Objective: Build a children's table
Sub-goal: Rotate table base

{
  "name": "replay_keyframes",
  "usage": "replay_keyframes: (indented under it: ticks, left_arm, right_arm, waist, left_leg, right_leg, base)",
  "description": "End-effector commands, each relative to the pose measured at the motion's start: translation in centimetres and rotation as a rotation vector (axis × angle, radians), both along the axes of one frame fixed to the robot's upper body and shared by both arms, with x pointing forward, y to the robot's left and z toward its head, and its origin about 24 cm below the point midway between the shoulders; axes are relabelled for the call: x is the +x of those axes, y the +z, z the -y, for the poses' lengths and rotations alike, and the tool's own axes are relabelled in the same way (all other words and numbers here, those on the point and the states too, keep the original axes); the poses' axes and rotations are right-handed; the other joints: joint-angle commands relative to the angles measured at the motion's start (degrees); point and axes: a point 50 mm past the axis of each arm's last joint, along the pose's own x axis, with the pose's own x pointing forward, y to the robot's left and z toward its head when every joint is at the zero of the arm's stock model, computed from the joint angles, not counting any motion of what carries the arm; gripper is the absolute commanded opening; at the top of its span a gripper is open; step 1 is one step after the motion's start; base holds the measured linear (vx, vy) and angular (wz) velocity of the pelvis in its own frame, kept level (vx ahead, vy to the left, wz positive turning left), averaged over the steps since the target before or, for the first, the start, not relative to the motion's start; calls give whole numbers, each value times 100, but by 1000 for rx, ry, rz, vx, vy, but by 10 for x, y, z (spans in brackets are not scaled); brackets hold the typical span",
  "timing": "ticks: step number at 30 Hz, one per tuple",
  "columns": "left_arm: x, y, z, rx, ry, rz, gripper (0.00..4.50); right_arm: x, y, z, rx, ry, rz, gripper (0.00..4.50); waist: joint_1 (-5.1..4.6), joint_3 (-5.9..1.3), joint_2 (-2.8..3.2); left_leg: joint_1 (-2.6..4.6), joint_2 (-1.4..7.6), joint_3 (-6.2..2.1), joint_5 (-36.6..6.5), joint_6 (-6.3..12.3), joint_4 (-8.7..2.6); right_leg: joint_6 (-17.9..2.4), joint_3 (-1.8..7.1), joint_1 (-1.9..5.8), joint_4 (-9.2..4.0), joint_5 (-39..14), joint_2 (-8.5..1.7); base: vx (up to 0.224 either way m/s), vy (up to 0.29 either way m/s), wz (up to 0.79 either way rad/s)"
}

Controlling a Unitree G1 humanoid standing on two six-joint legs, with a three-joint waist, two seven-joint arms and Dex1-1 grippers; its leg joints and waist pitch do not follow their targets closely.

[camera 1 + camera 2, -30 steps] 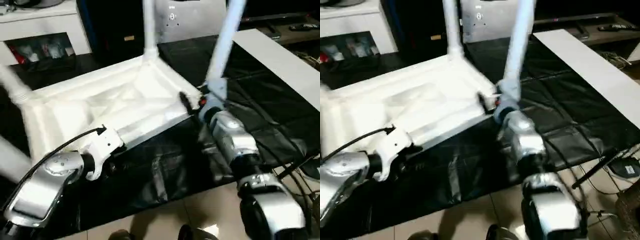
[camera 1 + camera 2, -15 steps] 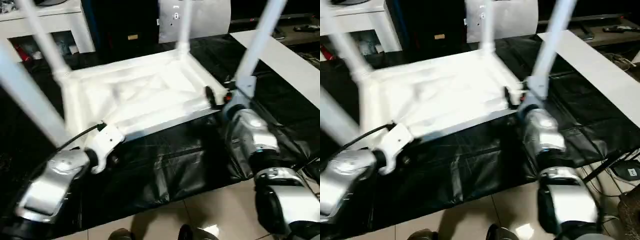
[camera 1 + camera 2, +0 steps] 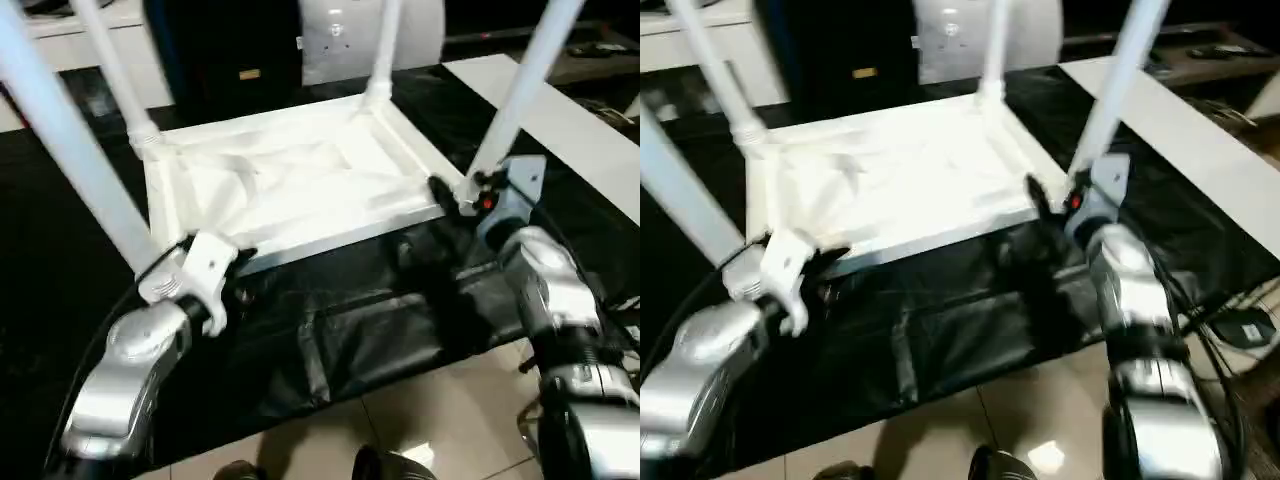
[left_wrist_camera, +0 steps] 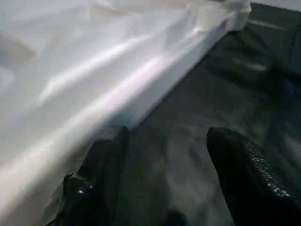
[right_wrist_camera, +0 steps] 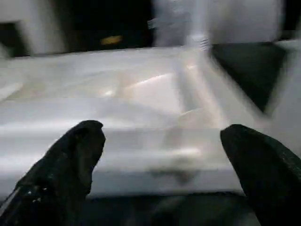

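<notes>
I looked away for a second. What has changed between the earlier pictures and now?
The left gripper has shifted along the near edge of the upturned children's table toward its near-left corner, fingers open. The table has swung too. Unchanged: the right gripper waits open at the near-right corner, nothing is held, and the four legs stand upright.

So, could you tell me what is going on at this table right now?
A humanoid robot is building a white plastic children's table, which lies upside down on the black-covered work table with all four long white tube legs standing up from its corners. The left hand is open by the tabletop's near edge, holding nothing. The right hand is open too, facing the near right corner, with nothing between its fingers.
</notes>
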Motion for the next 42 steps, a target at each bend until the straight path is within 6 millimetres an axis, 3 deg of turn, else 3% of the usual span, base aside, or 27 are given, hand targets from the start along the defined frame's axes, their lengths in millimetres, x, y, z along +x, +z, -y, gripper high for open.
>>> replay_keyframes:
  ticks: [1, 5, 6, 7, 9, 15, 22, 26, 30, 32, 34, 37, 42]
  left_arm:
    - [-1, 8, -5, -27, 9, 47, 329]
    - [-11, 5, -18, -94, 51, 95, 365]
    - [-17, 3, -26, -109, 63, 92, 367]
    - [-22, 1, -34, -116, 71, 83, 374]
    - [-28, -2, -46, -118, 89, 69, 388]
    - [-41, 1, -76, -132, 125, 67, 444]
    - [-51, 5, -103, -106, 137, 33, 444]
    - [-45, 14, -119, -81, 161, 62, 444]
    - [-28, 21, -114, -86, 173, 115, 444]
    - [-22, 23, -110, -92, 178, 132, 444]
    - [2, 21, -90, -120, 190, 172, 444]
    - [10, 20, -79, -148, 156, 183, 444]
    - [29, 19, -48, -210, 52, 161, 444]
  right_arm:
    - [-4, 6, -10, 0, 69, 12, 450]
    - [-20, 1, -22, 15, 158, -15, 450]
    - [-27, -1, -25, 10, 178, -27, 450]
    - [-31, -3, -27, 4, 190, -38, 450]
    - [-36, -6, -28, -12, 208, -53, 450]
    - [-42, -11, -31, -52, 249, -89, 450]
    - [-45, -16, -32, -93, 259, -133, 450]
    - [-46, -21, -32, -115, 257, -162, 450]
    - [-44, -29, -32, -159, 211, -194, 450]
    - [-42, -31, -32, -166, 184, -206, 450]
    - [-35, -38, -36, -176, 82, -226, 450]
    - [-32, -41, -38, -173, 53, -238, 450]
    - [-22, -51, -46, -170, 40, -272, 450]
  waist:
    - [8, -365, -57]
    - [-17, -305, -48]
    - [-11, -312, -32]
    - [-25, -302, -68]
    - [-31, -311, -44]
    - [-34, -296, -60]
    - [-26, -282, -66]
    - [-20, -286, -52]
    - [12, -319, -35]
    - [36, -332, -28]
    - [36, -356, -44]
    - [46, -390, -61]
    - [63, -438, -89]
  left_leg:
    - [-1, 43, 8, -1092, 614, -341]
    - [31, 95, -29, -1393, 544, -389]
    - [52, 89, -35, -1439, 523, -387]
    - [54, 85, -42, -1504, 489, -405]
    - [77, 93, -55, -1585, 449, -414]
    - [69, 140, -78, -1621, 447, -466]
    - [89, 134, -74, -1637, 397, -472]
    - [100, 149, -87, -1631, 402, -487]
    - [133, 184, -84, -1550, 343, -494]
    - [109, 198, -88, -1434, 321, -499]
    - [100, 188, -80, -1357, 273, -488]
    - [50, 171, -69, -1130, 266, -459]
    - [67, 186, -55, -950, 310, -435]
  right_leg:
    - [276, 309, 368, -611, -3094, -305]
    - [366, 266, 366, -682, -3249, -307]
    - [391, 260, 377, -698, -3288, -317]
    - [434, 268, 377, -716, -3329, -327]
    - [446, 273, 372, -727, -3353, -332]
    - [259, 339, 393, -663, -3115, -370]
    - [272, 353, 389, -673, -3186, -371]
    - [216, 361, 394, -645, -3071, -365]
    - [31, 411, 383, -585, -2799, -378]
    - [-97, 430, 408, -546, -2600, -395]
    - [-121, 436, 419, -535, -2549, -398]
    - [-134, 447, 456, -506, -2482, -429]
    - [-236, 453, 452, -465, -2343, -447]
  base:
    - [0, 0, 0]
    - [0, 0, 0]
    - [0, 0, 0]
    - [0, 0, 0]
    - [0, 0, 0]
    - [0, 0, 0]
    - [0, 0, 0]
    - [0, 0, 0]
    - [0, 0, 0]
    - [0, 0, 0]
    - [0, 0, 0]
    - [0, 0, 0]
    - [0, 0, 0]
